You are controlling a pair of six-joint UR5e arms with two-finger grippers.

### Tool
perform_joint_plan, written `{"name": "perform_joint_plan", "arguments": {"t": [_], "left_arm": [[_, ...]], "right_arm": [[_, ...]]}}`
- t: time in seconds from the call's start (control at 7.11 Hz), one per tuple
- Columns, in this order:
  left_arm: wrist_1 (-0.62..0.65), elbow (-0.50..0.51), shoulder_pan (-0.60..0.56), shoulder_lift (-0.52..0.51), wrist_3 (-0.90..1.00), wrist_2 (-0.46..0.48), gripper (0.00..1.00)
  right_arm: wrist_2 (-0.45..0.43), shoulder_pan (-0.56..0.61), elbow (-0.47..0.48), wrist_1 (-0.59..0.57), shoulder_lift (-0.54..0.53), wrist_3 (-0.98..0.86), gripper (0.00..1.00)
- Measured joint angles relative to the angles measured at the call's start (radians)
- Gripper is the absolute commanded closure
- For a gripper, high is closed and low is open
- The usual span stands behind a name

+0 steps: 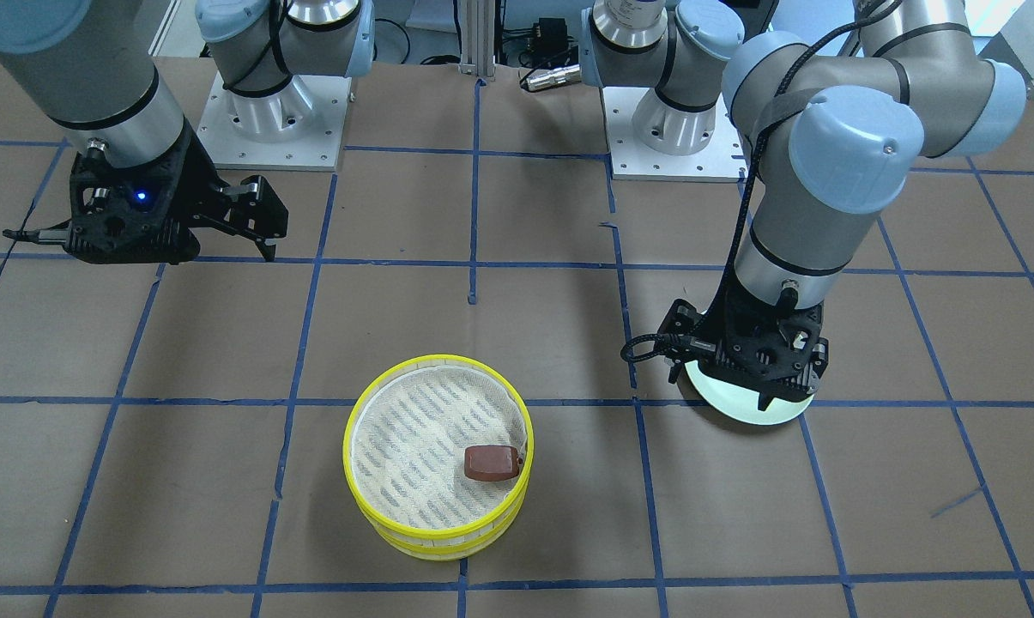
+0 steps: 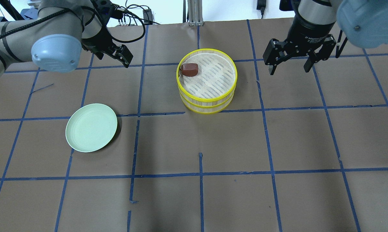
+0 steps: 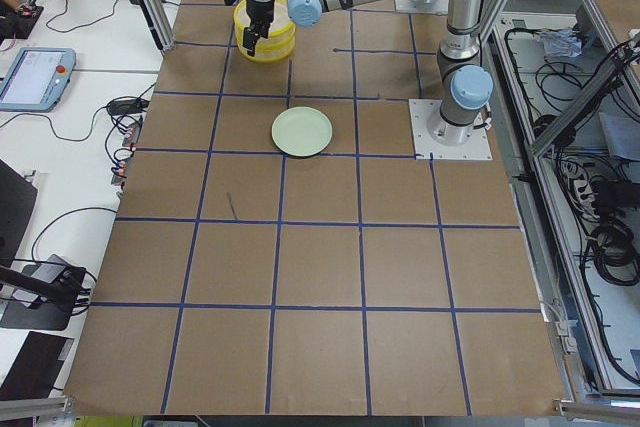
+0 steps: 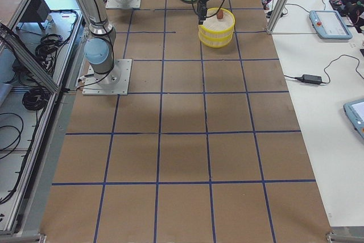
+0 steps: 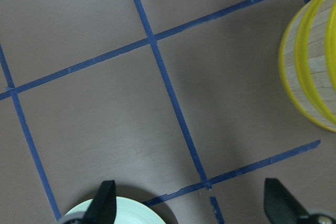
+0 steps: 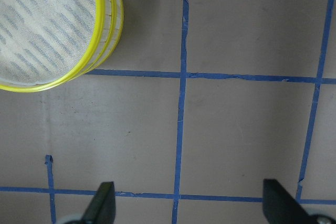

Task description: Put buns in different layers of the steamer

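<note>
The steamer [image 1: 448,539] is two yellow-rimmed trays stacked at the table's middle; it also shows in the overhead view [image 2: 206,107]. The reddish-brown bun [image 1: 491,462] lies on the top tray's mesh by the rim, as the overhead view [image 2: 189,69] also shows. The white bun is hidden or out of view. My left gripper [image 2: 111,58] is open and empty, raised above the pale green plate [image 2: 91,127], which is bare. My right gripper [image 2: 289,69] is open and empty, raised beside the steamer on its other side. Both wrist views show wide-apart fingers over bare table.
Brown paper with blue tape lines covers the table. In the left wrist view the steamer wall [image 5: 310,77] is at the right edge and the plate rim [image 5: 121,211] at the bottom. The right wrist view shows the steamer rim [image 6: 105,30] at top left.
</note>
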Motion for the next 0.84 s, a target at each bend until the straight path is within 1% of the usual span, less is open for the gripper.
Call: {"name": "perform_joint_plan", "arguments": {"t": [0.42, 0.84], "left_arm": [[-0.017, -0.013, 0.001, 0.013, 0.031, 0.037, 0.0], [-0.019, -0.017, 0.001, 0.015, 0.039, 0.041, 0.0]], "right_arm": [[0.003, -0.001, -0.01, -0.003, 0.0, 0.001, 0.0], [0.005, -0.004, -0.079, 0.001, 0.045, 0.002, 0.0]]}}
